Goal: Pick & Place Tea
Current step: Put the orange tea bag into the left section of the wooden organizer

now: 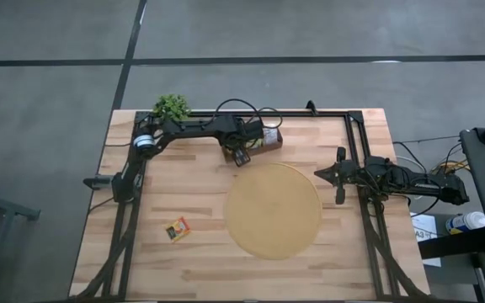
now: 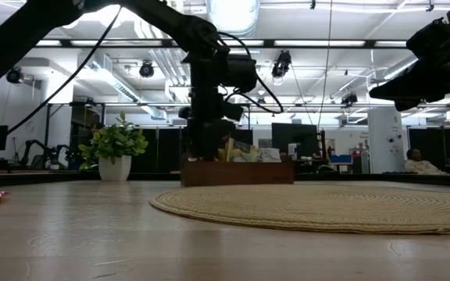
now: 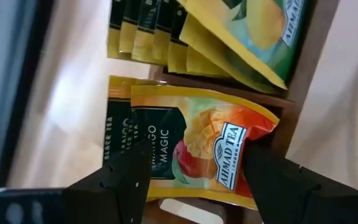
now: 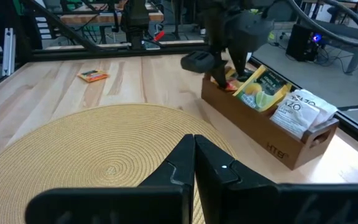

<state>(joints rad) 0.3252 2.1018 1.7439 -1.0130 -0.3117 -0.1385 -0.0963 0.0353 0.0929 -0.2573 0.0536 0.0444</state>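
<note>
My left gripper (image 3: pixel 194 180) sits at the wooden tray (image 4: pixel 272 140), its fingers (image 3: pixel 114 186) spread on either side of one orange-red tea sachet (image 3: pixel 197 149) standing in the slot; whether the pads press the paper I cannot tell

The wooden tray stands at the far edge of the round woven mat (image 1: pixel 273 210) and has three slots. One end slot holds white sachets (image 4: pixel 303 111); the count is not readable. The middle slot holds yellow-green sachets (image 4: pixel 263 90), packed upright; in my left wrist view at least five dark-labelled edges show in a row (image 3: pixel 148 31). The other end slot, under my left gripper, holds orange-red sachets; behind the front one a second dark label shows

One loose sachet (image 1: pixel 178 228) lies flat on the table, well apart from the mat, on my left-arm side

My right gripper (image 4: pixel 194 165) hangs over the mat's rim on the side away from the loose sachet, jaws pressed together, holding nothing

One potted plant (image 1: pixel 172 107) stands at the table's far corner, beyond the tray
</note>
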